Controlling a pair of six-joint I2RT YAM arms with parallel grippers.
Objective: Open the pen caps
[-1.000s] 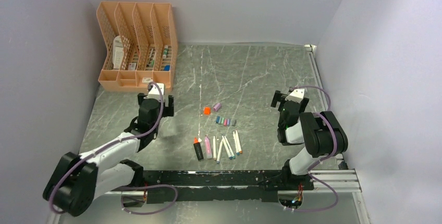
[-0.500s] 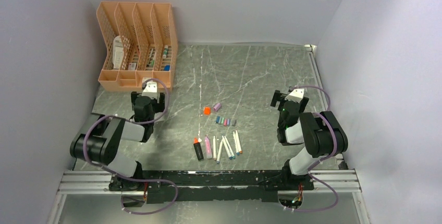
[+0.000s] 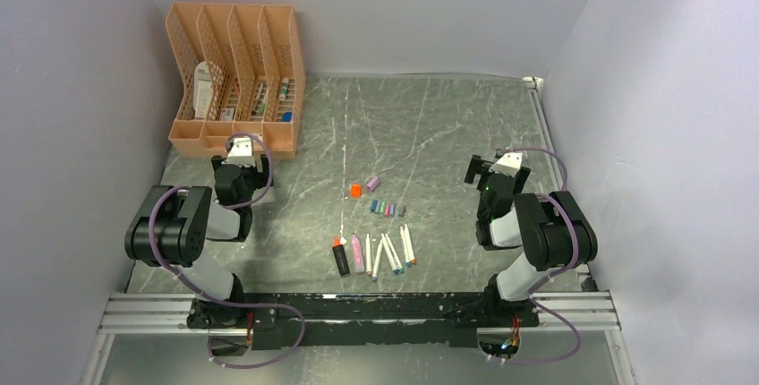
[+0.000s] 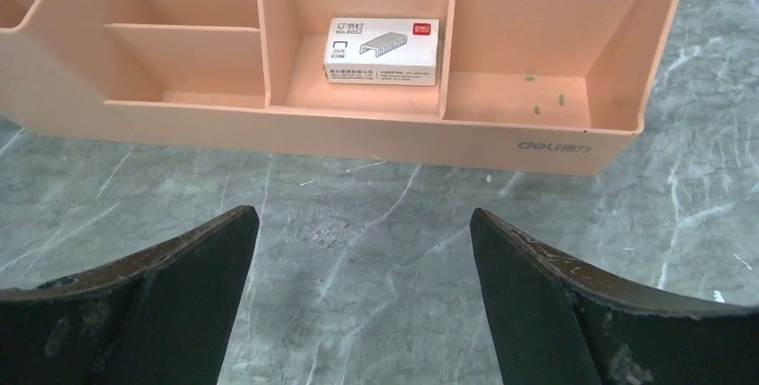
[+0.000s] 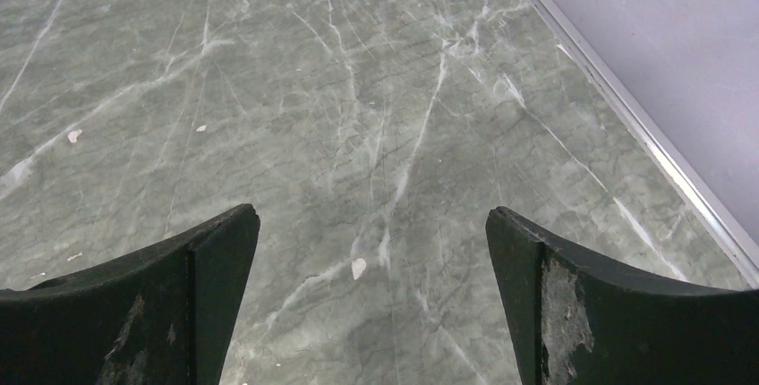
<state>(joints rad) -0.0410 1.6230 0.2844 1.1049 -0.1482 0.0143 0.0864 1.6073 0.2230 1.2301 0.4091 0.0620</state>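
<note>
Pen caps (image 3: pixel 388 209) (loose) near pens (image 3: pixel 380 253)

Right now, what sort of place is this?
Likely a lab test booth: plain walls enclose a marble-pattern table, with a peach desk organiser, a staple box, and pens beside pen caps.

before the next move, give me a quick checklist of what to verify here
1. left gripper open, empty: ok
2. right gripper open, empty: ok
3. pen caps lying loose on the table, apart from the pens: ok
4. every pen uncapped: cannot tell, too small in the top view
5. room ahead of left gripper: not ok, organizer close in front
</note>
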